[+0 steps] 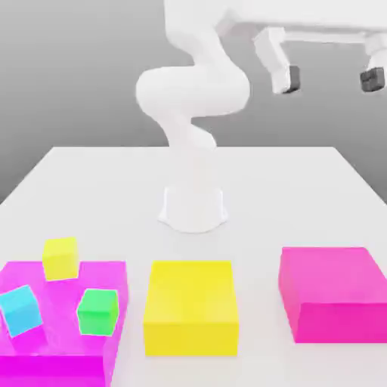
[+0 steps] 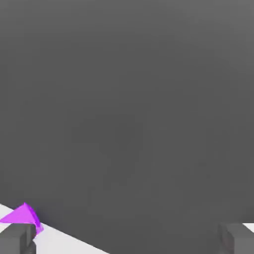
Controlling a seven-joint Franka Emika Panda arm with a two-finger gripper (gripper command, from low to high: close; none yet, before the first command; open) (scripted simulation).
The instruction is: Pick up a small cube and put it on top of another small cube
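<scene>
My gripper [image 1: 330,78] hangs high above the table at the exterior view's upper right, open, with nothing between its dark fingertips [image 1: 291,78]. In the hand view the gripper [image 2: 127,239] looks out over the white table's far edge. There, a corner of a small purple cube [image 2: 22,217] shows on the table just beyond one fingertip [image 2: 17,239]. Three more small cubes rest on a low magenta block [image 1: 64,355] at the exterior view's front left: yellow [image 1: 60,258], cyan [image 1: 20,310] and green [image 1: 98,311].
A large yellow block [image 1: 190,306] sits at the front middle of the white table [image 1: 91,181]. A large magenta block [image 1: 332,291] sits at the front right. The arm's white base [image 1: 193,208] stands at the table's centre.
</scene>
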